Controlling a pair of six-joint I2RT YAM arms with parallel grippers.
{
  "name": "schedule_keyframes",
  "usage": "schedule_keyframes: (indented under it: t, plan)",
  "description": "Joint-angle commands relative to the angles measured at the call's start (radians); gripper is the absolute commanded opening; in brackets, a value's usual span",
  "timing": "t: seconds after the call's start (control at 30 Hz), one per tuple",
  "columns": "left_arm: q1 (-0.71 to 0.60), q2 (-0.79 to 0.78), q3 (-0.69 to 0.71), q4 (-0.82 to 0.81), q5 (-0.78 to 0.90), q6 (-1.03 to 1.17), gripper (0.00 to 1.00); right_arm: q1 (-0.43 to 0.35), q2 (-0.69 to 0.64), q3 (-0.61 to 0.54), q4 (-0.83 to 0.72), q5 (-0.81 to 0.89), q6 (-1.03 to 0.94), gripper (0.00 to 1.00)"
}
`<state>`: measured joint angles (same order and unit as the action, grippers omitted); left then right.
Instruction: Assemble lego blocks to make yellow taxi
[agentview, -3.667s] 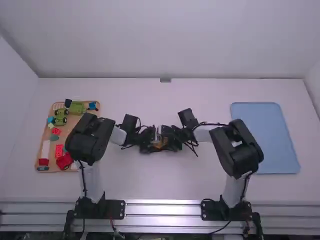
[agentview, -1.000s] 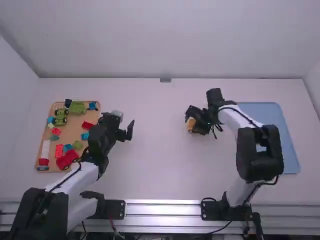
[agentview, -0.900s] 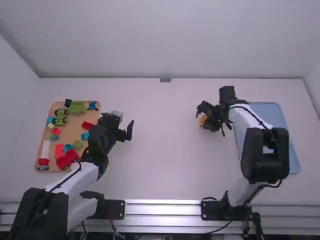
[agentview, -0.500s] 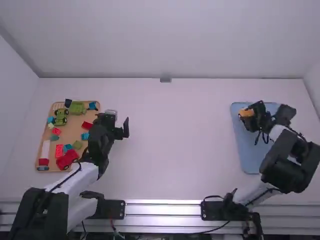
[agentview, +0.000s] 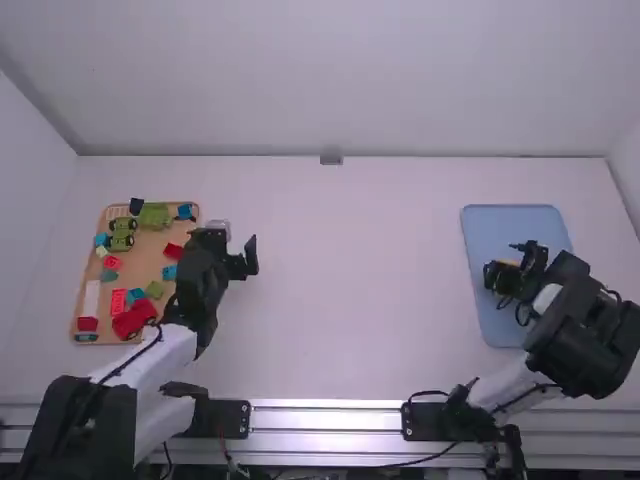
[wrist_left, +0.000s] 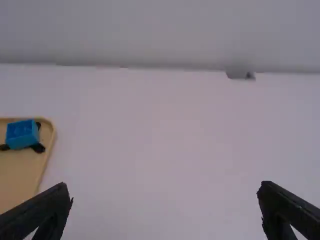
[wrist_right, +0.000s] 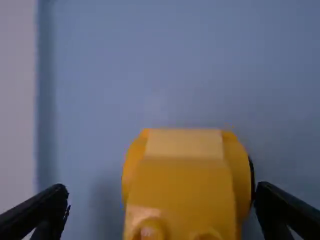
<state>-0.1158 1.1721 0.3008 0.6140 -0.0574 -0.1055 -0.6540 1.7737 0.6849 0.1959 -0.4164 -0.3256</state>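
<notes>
The right pincer (agentview: 503, 258) is released, its spread fingers either side of a yellow-orange plastic block assembly (wrist_right: 185, 185) with rounded sides and studs, over the blue rectangular tray (agentview: 512, 222); the left pincer (agentview: 235, 243) is parted and empty, near the tan block-filled tray (agentview: 148, 252) on the white worktop (agentview: 350, 330).
</notes>
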Motion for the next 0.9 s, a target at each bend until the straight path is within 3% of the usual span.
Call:
schedule_keyframes:
  t: [0.0, 0.17, 0.3, 0.33, 0.4, 0.47, 0.5, 0.77, 0.87]
  plan:
    - [-0.003, -0.013, 0.068, -0.08, -0.008, 0.028, 0.99, 0.024, -0.08, 0.081, -0.105, 0.084, 0.032, 0.99]
    - [-0.004, -0.014, 0.23, -0.392, -0.012, 0.027, 0.99, 0.121, -0.215, 0.175, -0.378, 0.266, 0.03, 0.99]
    - [-0.004, -0.024, 0.361, -0.628, -0.011, 0.027, 0.99, 0.27, -0.333, 0.22, -0.503, 0.422, 0.03, 0.99]
    - [-0.004, -0.024, 0.361, -0.628, -0.011, 0.027, 0.99, 0.27, -0.333, 0.22, -0.503, 0.422, 0.03, 0.99]
    - [-0.007, -0.045, 0.4, -0.691, -0.01, 0.023, 0.99, 0.374, -0.417, 0.217, -0.527, 0.417, 0.03, 0.99]
    - [-0.018, -0.056, 0.405, -0.697, -0.007, 0.027, 0.99, 0.425, -0.452, 0.217, -0.531, 0.409, 0.031, 0.99]
    - [-0.043, -0.079, 0.405, -0.695, -0.008, 0.036, 0.99, 0.503, -0.492, 0.217, -0.534, 0.406, 0.03, 0.99]
    - [-0.167, -0.215, 0.401, -0.724, -0.011, 0.102, 0.99, 0.837, -0.591, 0.217, -0.538, 0.417, -0.005, 0.99]
    - [-0.14, -0.242, 0.375, -0.697, 0.016, 0.105, 0.96, 0.81, -0.618, 0.19, -0.512, 0.416, 0.022, 0.96]
